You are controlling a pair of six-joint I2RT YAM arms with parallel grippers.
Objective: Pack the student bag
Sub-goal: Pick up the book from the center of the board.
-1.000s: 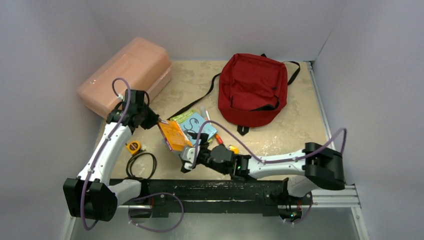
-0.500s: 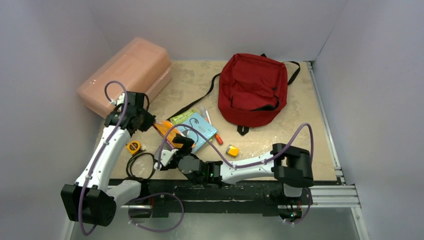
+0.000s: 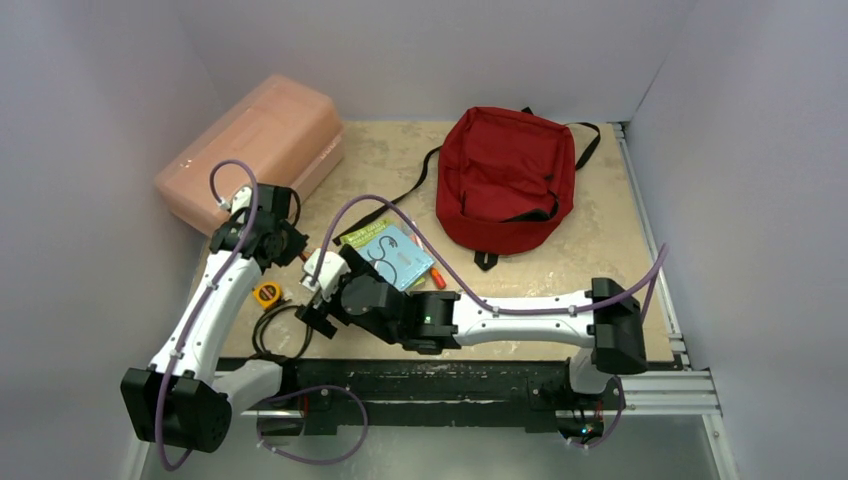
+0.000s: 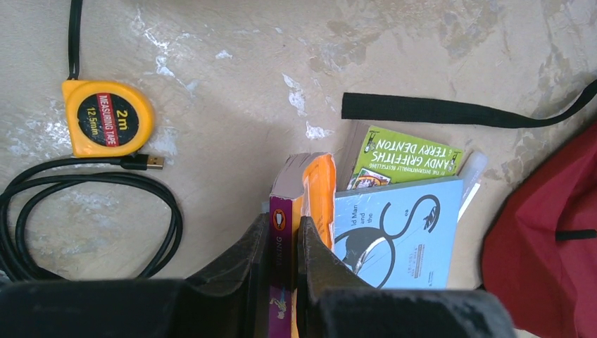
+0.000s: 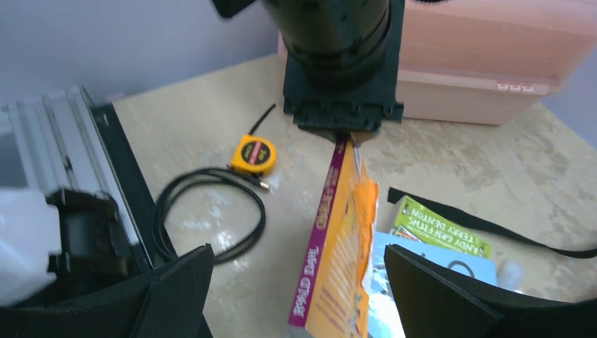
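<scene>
The student bag (image 3: 505,180) is lying flat at the far side of the counter (image 3: 600,260), red front facing up, with one black strap (image 4: 450,111) trailing off it toward the left arm. Just off the bag's near-left corner a blue book (image 4: 394,239) is lying on top of a green book (image 4: 405,151), and all the action is happening right beside that pair, on the side away from the bag.

The left gripper (image 4: 284,236) is pinching an orange book (image 5: 341,253) with a purple spine. Its jaws are nearly closed on one edge and are holding the book up on edge, tilted. Whether the book's other end is resting on anything, I cannot tell.

The right gripper (image 5: 297,267) is hanging at that same book with its jaws spread as wide as they go. One finger is sitting on either side of the cover, and both are standing clear of it, gripping nothing.

Farther from the bag, past the held book, a yellow tape measure (image 4: 107,117) is sitting on the counter. A coiled black cable (image 4: 91,211) is curling just beside it, its plug end pointing at the tape's case. Well to the left of the bag, a pink box (image 3: 255,145) is resting against the side wall.
</scene>
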